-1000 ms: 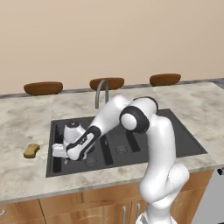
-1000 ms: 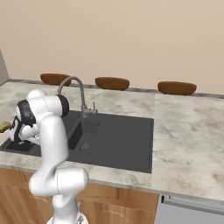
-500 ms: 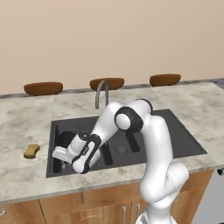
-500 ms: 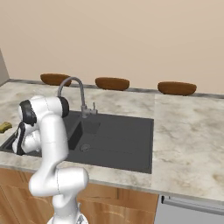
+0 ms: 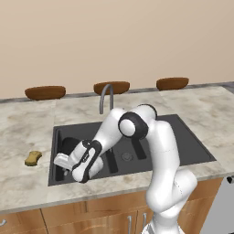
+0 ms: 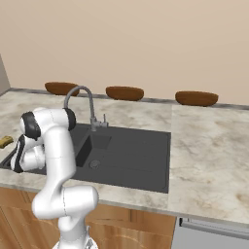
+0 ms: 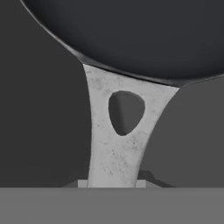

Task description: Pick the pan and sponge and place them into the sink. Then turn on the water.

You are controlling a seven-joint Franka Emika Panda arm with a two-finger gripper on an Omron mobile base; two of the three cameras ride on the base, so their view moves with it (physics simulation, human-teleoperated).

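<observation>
The countertop point(image 5: 27, 128) is the widest thing in both base views, and the dark sink point(image 5: 183, 137) is set into it with the gooseneck faucet point(image 5: 105, 93) rising at its back rim. The right base view shows what the left does not: the small side lever at the faucet's foot, with the sink's flat part running off to the right. The left base view alone gives the arm's far end clearly. The arm folds down from its dark elbow into the left basin, where the gripper point(image 5: 64, 163) sits low beside the front wall, and part of the black pan point(image 5: 68, 145) lies on the basin floor behind it. The hand view adds the close detail: the pan's dark round bowl fills the top, and its pale speckled handle, pierced by a hole, runs straight down to the bottom edge; whether the jaws are clamped on it I cannot tell. The sponge point(image 5: 33, 158) lies on the counter left of the sink, apart from it. Against the pictures of half a second and a second ago, the hand has sunk lower and nearer the sink's front edge, while the sponge has stayed put.
</observation>
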